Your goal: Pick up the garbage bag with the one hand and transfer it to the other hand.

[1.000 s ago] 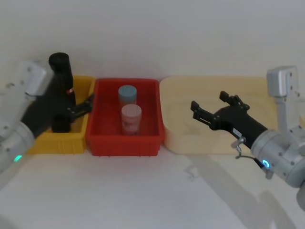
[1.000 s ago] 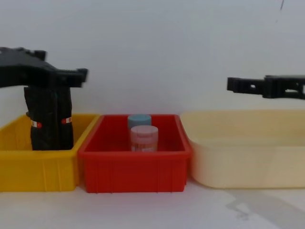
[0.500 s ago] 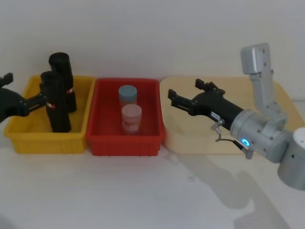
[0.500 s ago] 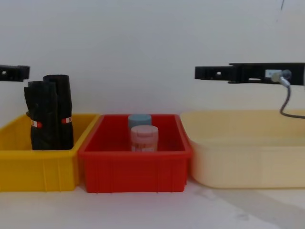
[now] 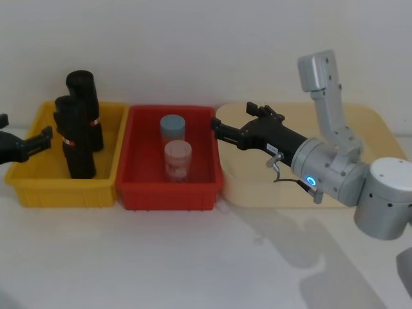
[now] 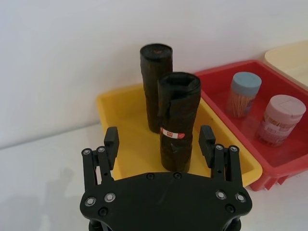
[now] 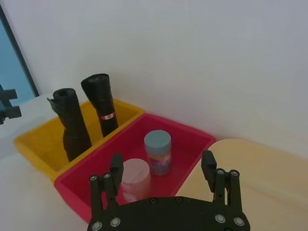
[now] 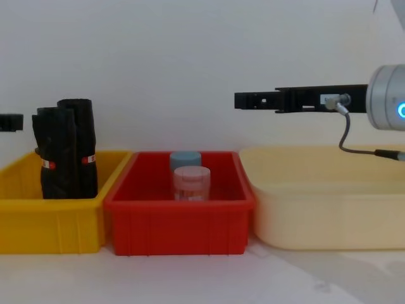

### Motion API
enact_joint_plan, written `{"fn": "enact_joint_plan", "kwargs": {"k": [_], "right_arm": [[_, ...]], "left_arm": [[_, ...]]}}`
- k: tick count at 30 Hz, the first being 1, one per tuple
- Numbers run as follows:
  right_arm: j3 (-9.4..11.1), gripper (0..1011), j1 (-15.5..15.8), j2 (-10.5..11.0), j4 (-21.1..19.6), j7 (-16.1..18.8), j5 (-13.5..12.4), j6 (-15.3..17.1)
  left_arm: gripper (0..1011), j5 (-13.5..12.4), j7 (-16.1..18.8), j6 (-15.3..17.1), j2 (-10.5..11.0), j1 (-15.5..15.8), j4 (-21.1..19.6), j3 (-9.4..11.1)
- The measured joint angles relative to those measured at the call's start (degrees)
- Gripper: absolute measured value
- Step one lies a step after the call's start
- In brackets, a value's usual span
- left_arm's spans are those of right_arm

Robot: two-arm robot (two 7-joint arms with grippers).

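Note:
Two black garbage bag rolls stand upright in the yellow bin (image 5: 38, 193): the nearer garbage bag (image 5: 74, 138) (image 6: 179, 120) (image 8: 54, 155) and a twin (image 5: 84, 106) (image 8: 81, 145) behind it, each with a red-and-white band. My left gripper (image 5: 27, 132) (image 6: 159, 142) (image 8: 7, 121) hovers open at the bin's left end, a short way from the nearer roll and touching neither. My right gripper (image 5: 233, 117) (image 7: 162, 166) (image 8: 243, 100), on the blue-ringed arm, hangs open and empty in the air above the red bin's right edge.
A red bin (image 5: 138, 193) in the middle holds a blue-lidded jar (image 5: 172, 126) and a pink-lidded jar (image 5: 177, 158). A shallow beige tray (image 5: 373, 122) lies to the right. A white wall stands close behind, and bare white table runs along the front.
My left gripper has backed off leftward from the nearer roll, which stays standing in the bin. My right arm has swung left from over the beige tray to the red bin's edge.

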State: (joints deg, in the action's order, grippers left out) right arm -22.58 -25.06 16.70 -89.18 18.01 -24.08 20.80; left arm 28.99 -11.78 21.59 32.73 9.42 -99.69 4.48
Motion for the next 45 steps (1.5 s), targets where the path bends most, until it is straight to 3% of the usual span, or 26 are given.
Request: {"fn": "enact_joint_plan", "kwargs": {"k": [17, 29, 45], "right_arm": [[-1.45, 1000, -2.56, -1.19, 4.13, -1.21, 2.66, -2.36], [-1.04, 1000, -3.42, -1.93, 6.02, -1.32, 3.51, -3.97], [-0.15, 1000, -5.0, -2.75, 9.22, -0.41, 3.66, -5.3]], "left_arm": [[1001, 0.65, -1.6, -1.91, -3.19, 5.57, 8.87, 3.16], [1001, 0.29, -5.03, -5.14, -4.83, 10.33, 14.51, 5.91], [1001, -1.52, -6.86, -8.41, -7.5, 16.53, 22.4, 8.84]]}}
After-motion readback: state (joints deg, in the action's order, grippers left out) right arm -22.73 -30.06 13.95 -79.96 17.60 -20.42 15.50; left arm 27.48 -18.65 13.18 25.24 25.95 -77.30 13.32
